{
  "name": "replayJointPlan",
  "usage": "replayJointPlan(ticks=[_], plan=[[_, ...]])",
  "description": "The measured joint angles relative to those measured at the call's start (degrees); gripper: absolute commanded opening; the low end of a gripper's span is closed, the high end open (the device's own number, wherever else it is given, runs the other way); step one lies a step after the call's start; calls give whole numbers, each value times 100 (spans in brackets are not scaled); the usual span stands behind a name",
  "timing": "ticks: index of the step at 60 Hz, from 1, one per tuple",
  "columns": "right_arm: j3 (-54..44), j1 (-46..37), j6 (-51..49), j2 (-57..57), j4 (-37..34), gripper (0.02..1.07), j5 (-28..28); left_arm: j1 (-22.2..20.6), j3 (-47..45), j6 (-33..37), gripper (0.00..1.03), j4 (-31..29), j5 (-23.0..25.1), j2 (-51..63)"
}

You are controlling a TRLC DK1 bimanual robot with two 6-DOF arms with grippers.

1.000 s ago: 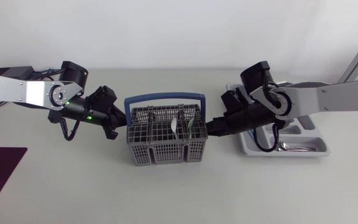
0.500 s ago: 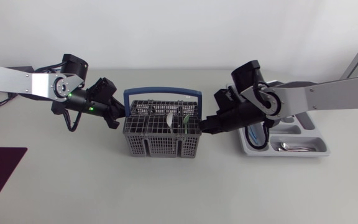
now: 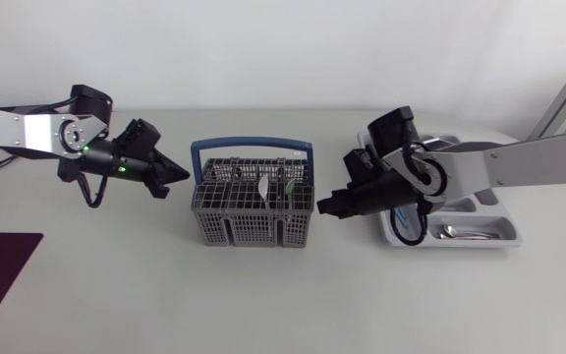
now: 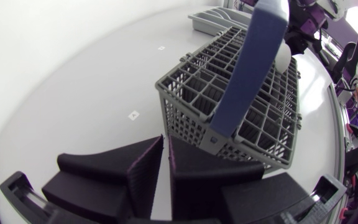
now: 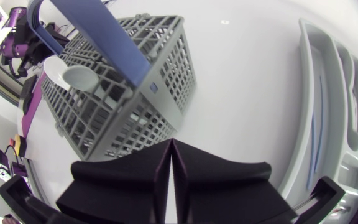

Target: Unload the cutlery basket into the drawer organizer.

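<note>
Head view: the cutlery basket (image 3: 252,228) sits mid-tabletop, with the drawer organizer (image 3: 507,230) off to its right. The left end effector (image 3: 177,175) hangs just beside the basket's left side and the right end effector (image 3: 324,206) just off its right. Left wrist view: fingers clenched tip to tip, basket just ahead. Right wrist view: same deal, pinched together, basket ahead.

Two robot arms, the left arm (image 3: 13,128) and the right arm (image 3: 534,159), each have a flat silver-grey link that ends in a round silver hub (image 3: 66,135) set among bulky black joint housings, and a thin black cable (image 3: 90,197) loops below each wrist. Small green lights (image 3: 116,167) glow on the left arm's black wrist section. The left gripper (image 4: 165,158) and right gripper (image 5: 171,158) are matte black, each made of two broad wedge-shaped fingers tapering to a thin front edge
</note>
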Motion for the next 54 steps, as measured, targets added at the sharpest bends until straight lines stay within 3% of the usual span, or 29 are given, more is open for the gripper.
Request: replayJointPlan(ticks=[12, 15, 19, 26, 31, 44, 51, 54], plan=[[-531, -22, -109, -688, 39, 64, 332, 212, -562, 22, 38, -293, -2, -1091], [-601, -22, -136, -837, 46, 76, 378, 210, -708, 22, 53, -400, -17, -1399], [-691, -22, -179, -1019, 44, 82, 439, 155, -870, 22, 60, -527, -120, -1738], [-846, -22, -238, -1287, 39, 88, 503, -162, -1058, 2, 72, -820, -400, -2328], [-938, -22, -256, -1432, 37, 88, 603, -542, -1088, -142, 72, -929, -719, -2684], [-1093, 90, -282, -1797, -90, 88, 776, -2214, -1093, -828, 78, -977, -1860, -3115], [-1104, 166, -282, -1945, -116, 88, 782, -2914, -1078, -1121, 78, -876, -2396, -2999], [-1119, 175, -289, -1998, -138, 88, 782, -3110, -1032, -1224, 83, -839, -2612, -2868]])
